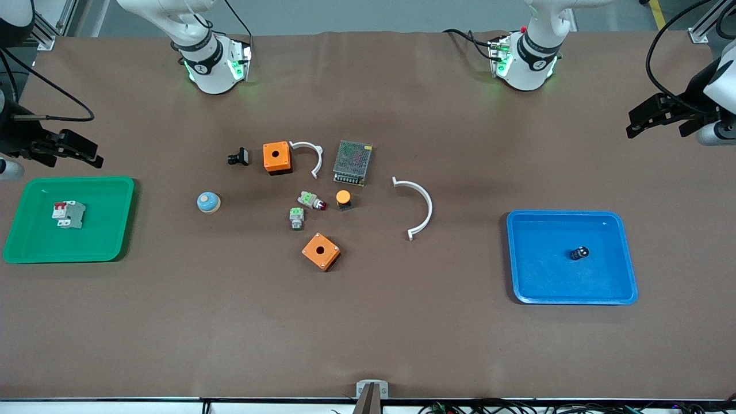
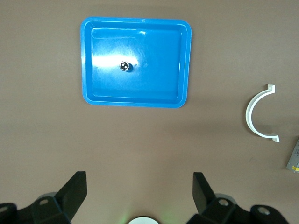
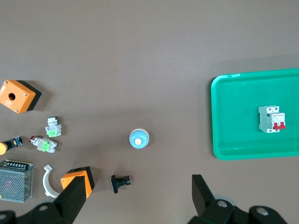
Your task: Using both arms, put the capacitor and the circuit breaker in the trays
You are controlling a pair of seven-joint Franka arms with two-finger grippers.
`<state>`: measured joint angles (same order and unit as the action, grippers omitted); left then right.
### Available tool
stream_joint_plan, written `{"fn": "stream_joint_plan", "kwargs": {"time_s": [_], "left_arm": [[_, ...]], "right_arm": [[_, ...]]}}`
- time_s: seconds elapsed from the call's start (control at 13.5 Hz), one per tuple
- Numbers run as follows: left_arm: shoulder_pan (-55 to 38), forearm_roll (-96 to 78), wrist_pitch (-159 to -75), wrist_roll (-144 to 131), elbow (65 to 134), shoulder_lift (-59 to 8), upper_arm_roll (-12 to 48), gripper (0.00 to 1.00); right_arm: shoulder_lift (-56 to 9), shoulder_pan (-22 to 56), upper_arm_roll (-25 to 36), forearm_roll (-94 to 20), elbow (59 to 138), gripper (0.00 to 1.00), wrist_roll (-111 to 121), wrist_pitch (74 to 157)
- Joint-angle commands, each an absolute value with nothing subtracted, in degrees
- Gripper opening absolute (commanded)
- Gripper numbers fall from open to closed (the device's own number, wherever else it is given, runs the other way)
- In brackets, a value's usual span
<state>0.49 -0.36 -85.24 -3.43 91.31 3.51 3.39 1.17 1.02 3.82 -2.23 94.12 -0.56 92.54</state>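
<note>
The capacitor (image 1: 579,253), a tiny black cylinder, stands in the blue tray (image 1: 529,287) at the left arm's end; it also shows in the left wrist view (image 2: 124,66). The circuit breaker (image 1: 69,214), a light-grey block with red levers, lies in the green tray (image 1: 115,230) at the right arm's end; it also shows in the right wrist view (image 3: 272,119). My left gripper (image 1: 661,123) (image 2: 140,179) hangs high, open and empty. My right gripper (image 1: 72,155) (image 3: 140,182) hangs high, open and empty.
Mid-table lie two orange boxes (image 1: 277,157) (image 1: 321,251), a mesh power supply (image 1: 352,162), two white arcs (image 1: 417,207) (image 1: 307,155), a blue-domed button (image 1: 208,202), a black clip part (image 1: 238,156), two green-topped parts (image 1: 296,217) and an orange-capped button (image 1: 343,198).
</note>
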Motion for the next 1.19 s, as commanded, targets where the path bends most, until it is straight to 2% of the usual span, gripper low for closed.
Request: {"fn": "stream_joint_plan", "kwargs": {"time_s": [0.0, 0.52, 0.81, 1.11], "left_arm": [[0.3, -0.4, -84.7, -3.7, 90.4, 3.2, 4.5, 1.00], [0.3, 0.4, -84.7, -3.4, 89.0, 2.2, 4.6, 1.00], [0.4, 0.5, -84.6, -3.3, 85.8, 0.4, 4.5, 1.00], [0.7, 0.5, -84.3, -3.3, 85.8, 0.3, 4.5, 1.00]], "right_arm": [[0.9, 0.4, 4.0, -2.1, 90.1, 1.00, -1.2, 91.5], [0.8, -1.2, 4.0, -2.1, 85.6, 1.00, -0.9, 89.1], [0.7, -1.1, 4.0, -0.8, 85.5, 1.00, -0.8, 88.0], [0.7, -1.1, 3.9, -0.9, 85.4, 1.00, -0.8, 88.1]]}}
